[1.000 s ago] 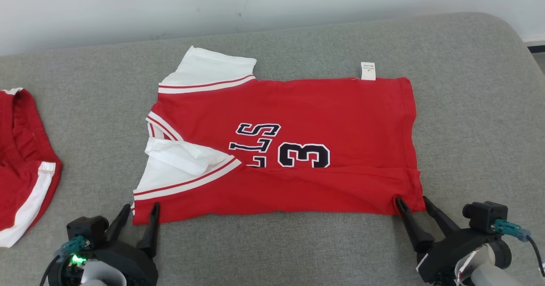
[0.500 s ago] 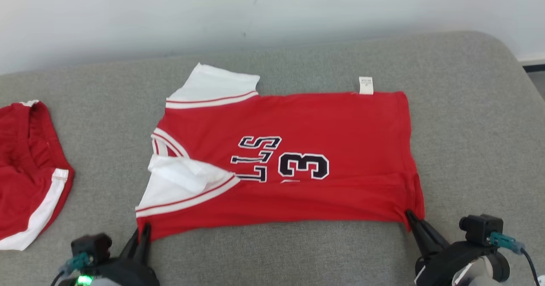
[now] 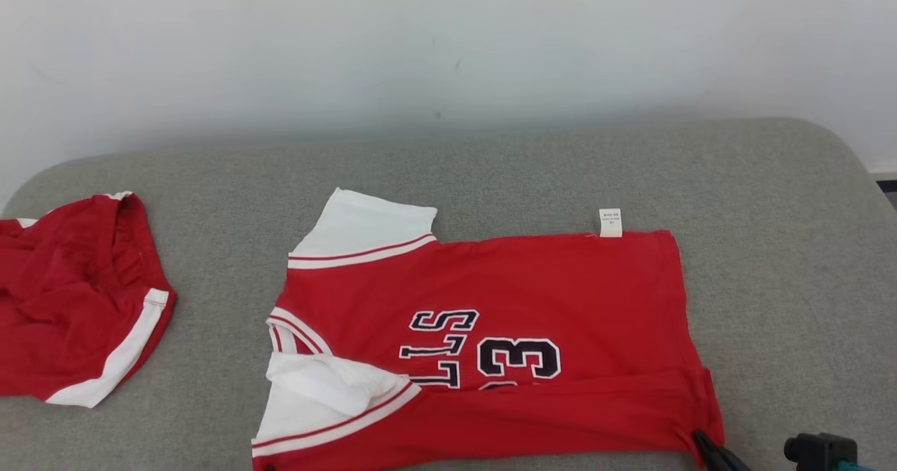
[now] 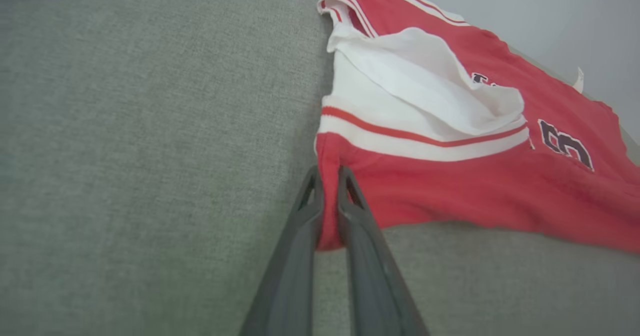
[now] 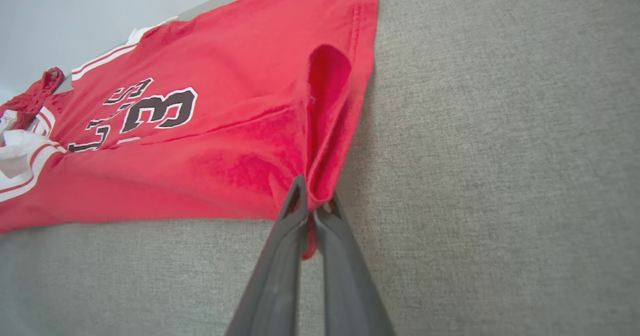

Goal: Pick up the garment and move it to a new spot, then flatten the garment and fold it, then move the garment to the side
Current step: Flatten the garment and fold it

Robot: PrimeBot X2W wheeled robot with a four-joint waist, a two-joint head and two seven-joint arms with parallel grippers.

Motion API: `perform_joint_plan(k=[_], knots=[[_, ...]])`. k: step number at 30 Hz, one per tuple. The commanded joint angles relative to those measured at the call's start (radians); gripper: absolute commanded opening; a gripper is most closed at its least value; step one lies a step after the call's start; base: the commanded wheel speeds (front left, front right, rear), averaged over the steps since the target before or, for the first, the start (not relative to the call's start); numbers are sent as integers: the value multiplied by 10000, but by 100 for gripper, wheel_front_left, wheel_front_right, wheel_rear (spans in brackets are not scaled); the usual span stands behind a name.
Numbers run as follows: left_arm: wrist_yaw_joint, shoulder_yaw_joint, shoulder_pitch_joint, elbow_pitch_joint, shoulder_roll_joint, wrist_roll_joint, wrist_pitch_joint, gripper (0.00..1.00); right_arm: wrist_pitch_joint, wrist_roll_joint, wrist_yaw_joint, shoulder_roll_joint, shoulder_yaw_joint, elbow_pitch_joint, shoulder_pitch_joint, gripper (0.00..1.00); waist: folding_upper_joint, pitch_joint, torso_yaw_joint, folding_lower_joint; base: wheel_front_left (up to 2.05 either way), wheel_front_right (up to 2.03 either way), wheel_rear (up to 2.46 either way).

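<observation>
The garment point(image 3: 532, 296) is a red jersey with white sleeves and dark lettering, lying partly folded on the grey cushion. In the left wrist view my left gripper point(image 4: 327, 176) is shut on the garment's point(image 4: 450, 186) near corner by the white sleeve. In the right wrist view my right gripper point(image 5: 312, 193) is shut on the bunched hem corner of the garment point(image 5: 210, 141). In the head view the right gripper's fingertips point(image 3: 703, 443) show at the bottom edge, pinching the garment's lower right corner.
A second red piece with white trim point(image 3: 77, 310) lies at the left of the grey cushion point(image 3: 785, 247). A pale wall point(image 3: 448, 43) rises behind it. Bare cushion lies right of the garment and behind it.
Both grippers have gone from open to shut on the garment's near corners. The head camera has tilted up, so the whole scene sits lower in the picture and the left gripper has left it.
</observation>
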Motion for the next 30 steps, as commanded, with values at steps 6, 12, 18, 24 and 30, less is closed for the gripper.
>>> perform_joint_plan(k=[6, 12, 18, 24, 30], knots=[[206, -100, 953, -666, -301, 170, -1, 0, 190, -78, -25, -342, -427, -154, 579, 0, 0, -259, 184, 2, 0, 0, 0], [352, -47, 994, -908, -346, 395, -3, 98, 294, -525, -25, -8, -816, -14, 604, 100, 0, -339, 176, 2, 0, 0, 0], [427, 768, 816, -1909, -369, 995, -4, 100, -102, -1400, -25, 324, -1636, -348, 345, 100, 0, -384, 123, 2, 0, 0, 0], [425, 2023, 545, -3401, -532, 2186, -2, 100, -261, -3112, -25, 1063, -3290, -1639, 199, 100, 0, -379, 11, 2, 0, 0, 0], [141, 2370, 153, -3895, -473, 2966, -3, 100, -259, -4353, -25, 1959, -4412, -2779, 569, 100, 0, -368, 51, 2, 0, 0, 0]])
